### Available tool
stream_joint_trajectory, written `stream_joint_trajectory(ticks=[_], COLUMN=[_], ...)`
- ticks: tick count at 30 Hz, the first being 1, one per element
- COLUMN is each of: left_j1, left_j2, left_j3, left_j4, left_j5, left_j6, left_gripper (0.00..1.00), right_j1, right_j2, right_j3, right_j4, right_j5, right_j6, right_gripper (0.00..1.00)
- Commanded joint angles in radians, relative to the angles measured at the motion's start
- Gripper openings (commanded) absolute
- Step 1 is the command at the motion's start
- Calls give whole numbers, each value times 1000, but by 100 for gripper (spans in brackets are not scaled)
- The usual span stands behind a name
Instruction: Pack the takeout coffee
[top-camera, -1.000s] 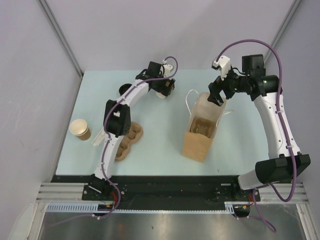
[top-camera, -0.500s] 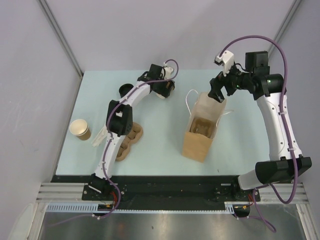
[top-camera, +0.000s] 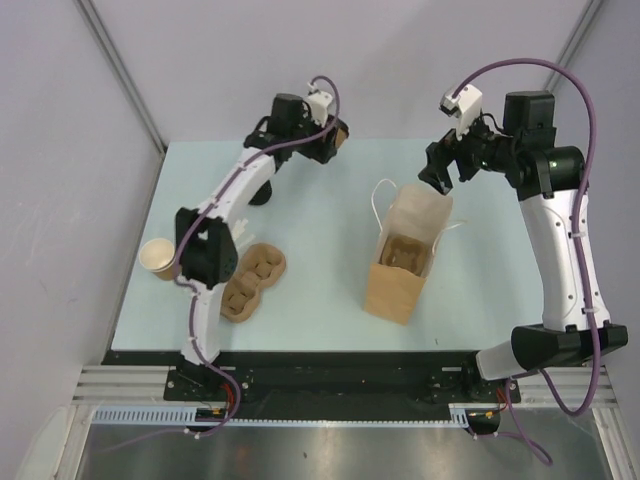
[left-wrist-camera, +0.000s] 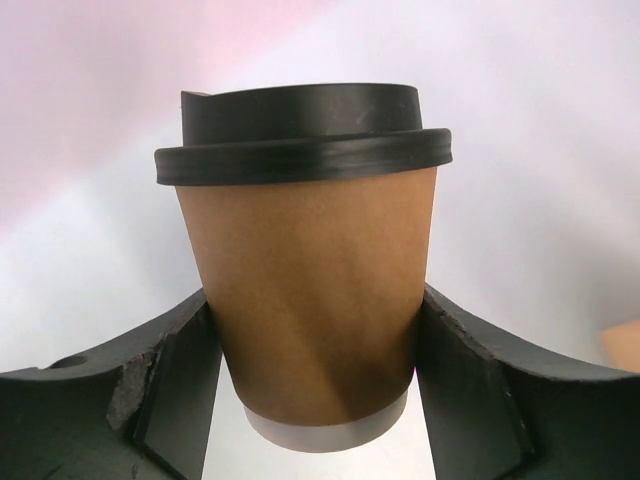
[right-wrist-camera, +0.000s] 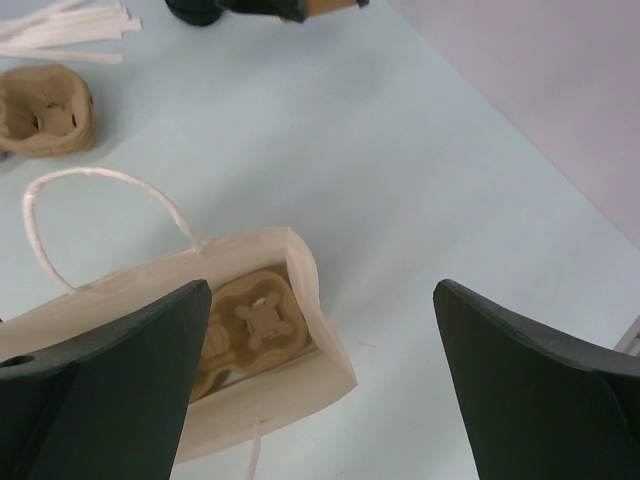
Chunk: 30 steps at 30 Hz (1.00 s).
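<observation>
Takeout coffee (left-wrist-camera: 310, 300), plain brown, black lid (left-wrist-camera: 300, 130), clamped in left gripper (top-camera: 325, 142), right gripper (top-camera: 438, 174) wide open over paper bag (top-camera: 398, 285)

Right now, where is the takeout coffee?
In the top view, the takeout coffee is at the far edge of the table, left of centre, clamped in the left gripper, well left of the paper bag.

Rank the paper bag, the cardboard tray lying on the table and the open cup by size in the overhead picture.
Largest: the paper bag.
Next: the cardboard tray on the table.
Smallest: the open cup.
None of these is a close call.
</observation>
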Motion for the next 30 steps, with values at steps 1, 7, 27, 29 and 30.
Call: stream_joint_trajectory(ticks=[1, 7, 27, 29, 30], left_j1=[24, 39, -163, -169, -182], left_j2=[-338, -735, -1263, -1265, -1265], left_j3=[-83, -554, -949, -949, -950], left_j4=[105, 468, 505, 497, 488], left_j5=[162, 351, 322, 335, 339], left_j6=[-33, 45, 488, 490, 504], left_gripper=[66, 72, 73, 72, 72], right_j1=[-6, -41, 270, 322, 377], right_j2=[-51, -58, -82, -63, -59], right_j3=[98, 219, 270, 302, 310], right_j4=[55, 89, 277, 215, 169], right_j5=[-7, -122, -340, -262, -236], right_j6=[91, 279, 406, 297, 204], right_gripper=[100, 100, 100, 100, 100])
